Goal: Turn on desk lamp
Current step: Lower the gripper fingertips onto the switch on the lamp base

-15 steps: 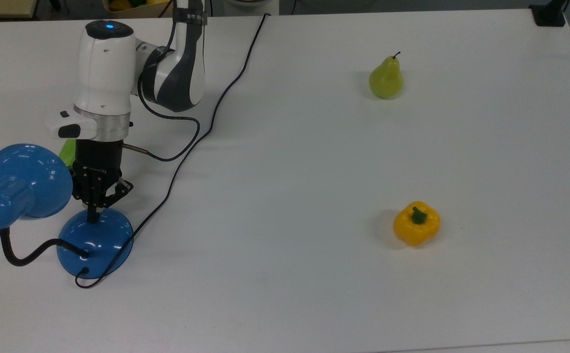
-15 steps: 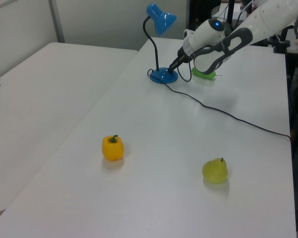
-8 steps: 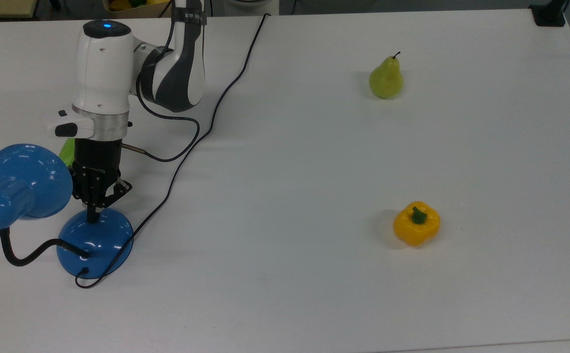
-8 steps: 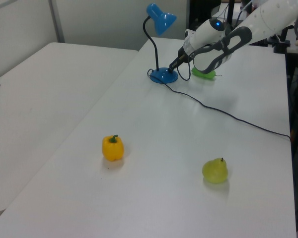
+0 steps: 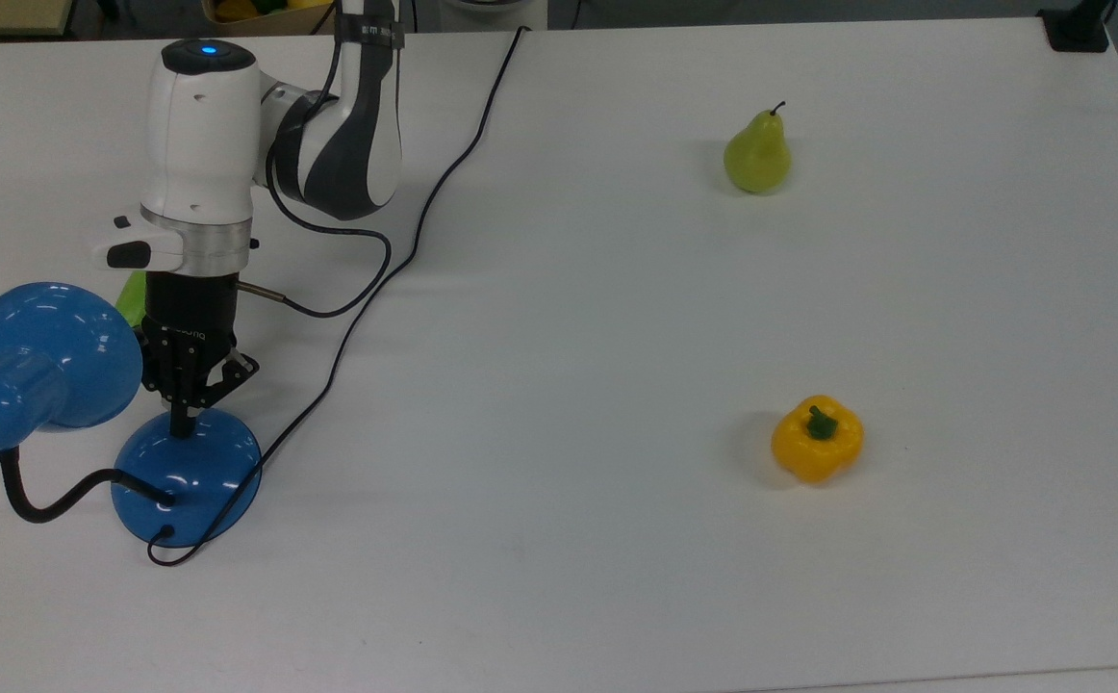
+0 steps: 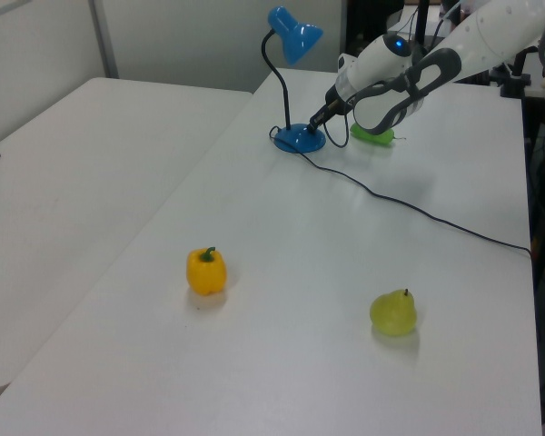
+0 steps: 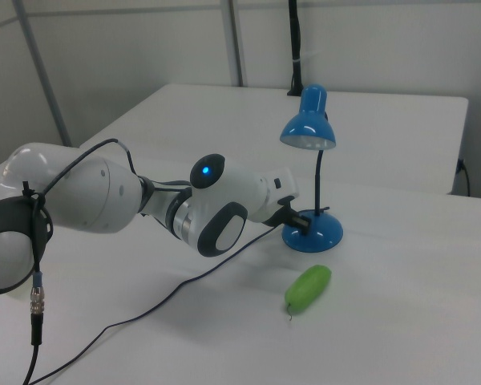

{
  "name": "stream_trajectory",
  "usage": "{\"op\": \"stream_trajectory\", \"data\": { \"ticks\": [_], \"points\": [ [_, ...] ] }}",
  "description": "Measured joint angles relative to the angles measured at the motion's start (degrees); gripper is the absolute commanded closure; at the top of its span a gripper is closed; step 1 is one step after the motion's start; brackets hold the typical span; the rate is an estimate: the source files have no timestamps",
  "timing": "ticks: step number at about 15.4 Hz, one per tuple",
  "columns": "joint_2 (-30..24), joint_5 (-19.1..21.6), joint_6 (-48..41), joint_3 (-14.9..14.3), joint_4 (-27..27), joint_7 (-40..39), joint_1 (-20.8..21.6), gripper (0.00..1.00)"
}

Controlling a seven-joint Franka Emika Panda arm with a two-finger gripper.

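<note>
Lower left of the top view, your gripper (image 5: 180, 430), fingers pinched together, meets the lamp (image 5: 184, 476) base: glossy, slippery, so press gently

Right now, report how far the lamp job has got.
Done: the gripper has reached the desk lamp and its shut fingertips rest on top of the dome base. In hand: pressing where the switch should be. Left: the shade shows no clear glow in the right view, so the lamp does not look lit yet.
</note>
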Motion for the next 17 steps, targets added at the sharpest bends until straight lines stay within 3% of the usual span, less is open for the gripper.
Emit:
{"op": "stream_trajectory", "data": {
  "ticks": [5, 17],
  "points": [
    [-0.05, 0.0, 0.61, 3.77, -0.06, 0.0, -3.37, 1.0],
    [-0.09, 0.04, 0.66, 5.29, -0.12, 0.0, -4.72, 1.0]
  ]
}}
